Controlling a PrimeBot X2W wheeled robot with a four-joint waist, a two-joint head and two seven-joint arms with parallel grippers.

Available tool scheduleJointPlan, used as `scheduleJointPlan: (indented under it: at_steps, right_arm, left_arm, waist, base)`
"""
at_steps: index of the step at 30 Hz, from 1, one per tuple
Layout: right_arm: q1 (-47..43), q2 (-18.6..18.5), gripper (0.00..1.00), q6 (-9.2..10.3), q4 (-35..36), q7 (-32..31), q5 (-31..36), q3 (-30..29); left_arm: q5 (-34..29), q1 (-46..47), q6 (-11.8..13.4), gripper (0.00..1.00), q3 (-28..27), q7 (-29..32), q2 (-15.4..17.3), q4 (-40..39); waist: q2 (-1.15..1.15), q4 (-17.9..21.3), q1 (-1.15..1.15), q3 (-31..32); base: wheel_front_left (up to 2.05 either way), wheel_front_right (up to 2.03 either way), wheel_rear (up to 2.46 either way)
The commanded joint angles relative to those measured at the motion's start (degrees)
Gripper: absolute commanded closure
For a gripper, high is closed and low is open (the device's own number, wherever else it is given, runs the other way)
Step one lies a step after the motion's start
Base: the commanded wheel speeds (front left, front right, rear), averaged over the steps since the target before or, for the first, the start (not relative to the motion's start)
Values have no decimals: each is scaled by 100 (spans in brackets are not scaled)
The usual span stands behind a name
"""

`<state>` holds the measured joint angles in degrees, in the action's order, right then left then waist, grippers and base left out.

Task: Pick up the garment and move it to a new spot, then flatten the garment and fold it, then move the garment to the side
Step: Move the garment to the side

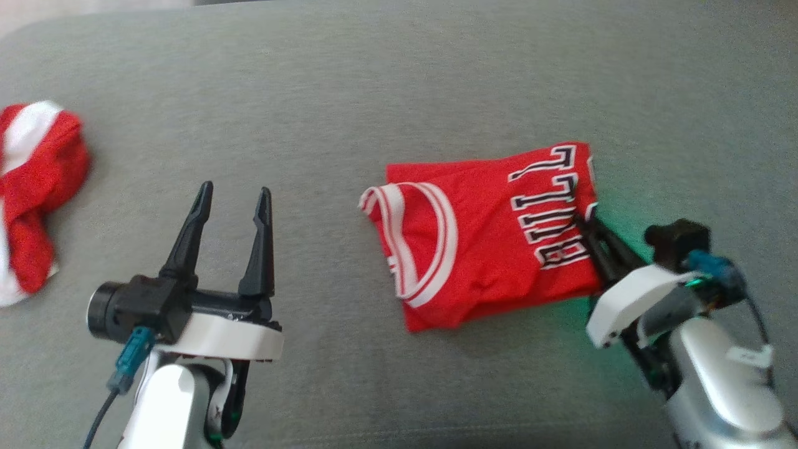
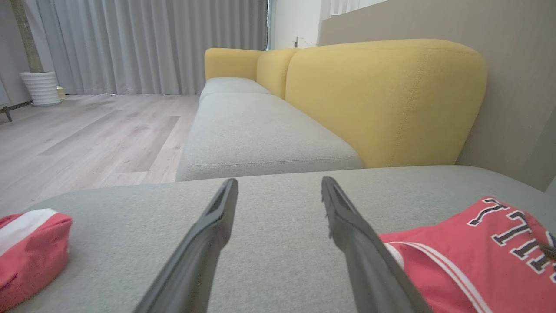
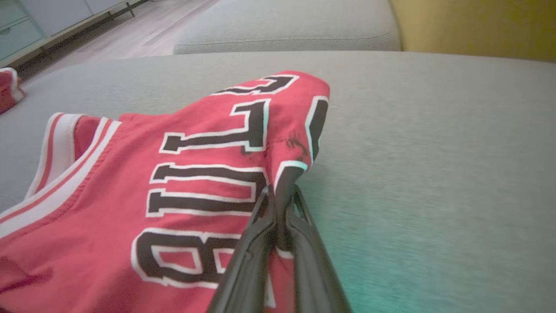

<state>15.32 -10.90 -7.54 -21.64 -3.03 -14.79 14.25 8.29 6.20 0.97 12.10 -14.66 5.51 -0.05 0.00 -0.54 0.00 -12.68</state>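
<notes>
Right gripper [image 1: 592, 226]: its two dark fingers were pressed together on the right edge of the folded red basketball jersey [image 1: 486, 249], beside the lettering. In the right wrist view [image 3: 280, 193] a ridge of cloth rose between the fingers and their tips were buried in the fold.
Left gripper [image 1: 235, 193]: fingers stood wide apart with nothing between them, above bare fabric well to the left of the jersey.
Jersey position: it lay folded on the grey upholstered seat [image 1: 374, 75], right of centre, with the white-striped neckline facing left.
Jersey layers: the lower layers were covered by the top one, so the number of folds could not be told.
Lettering: black letters edged in white read "BULL". The last letter wrapped over the far edge and was only partly legible.
Second cloth: a bunched red and white cloth [image 1: 37, 181] lay at the far left of the seat, well apart from the jersey, cut off by the frame edge.
Seat tint: a greenish glow [image 3: 369, 261] coloured the fabric just beside the right gripper.
Background: a yellow sofa back [image 2: 382, 100] stood behind the seat in the left wrist view.
</notes>
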Motion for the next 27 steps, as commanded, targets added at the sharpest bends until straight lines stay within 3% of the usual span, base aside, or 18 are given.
scheduleJointPlan:
  at_steps: [1,8,17,27]
  right_arm:
    - [198,-124,100,5,224,35,-21,33]
    - [886,-640,100,5,-84,120,-291,-481]
    - [1801,-1497,100,5,-851,384,-264,-801]
    - [2350,-1664,100,5,-1311,644,-283,-843]
  left_arm:
    - [-53,269,-10,0,-203,-33,39,-221]
    - [-143,583,-97,0,-135,-33,-12,-263]
    - [-266,1098,-265,0,4,-33,-52,-255]
    - [-427,1450,-417,0,46,-34,111,-249]
  waist:
    - [0,372,0,-90]
    - [0,954,0,-487]
    - [0,1157,0,-1206]
    - [0,1579,0,-1695]
  base:
    - [0,0,0]
    - [0,0,0]
    - [0,0,0]
    - [0,0,0]
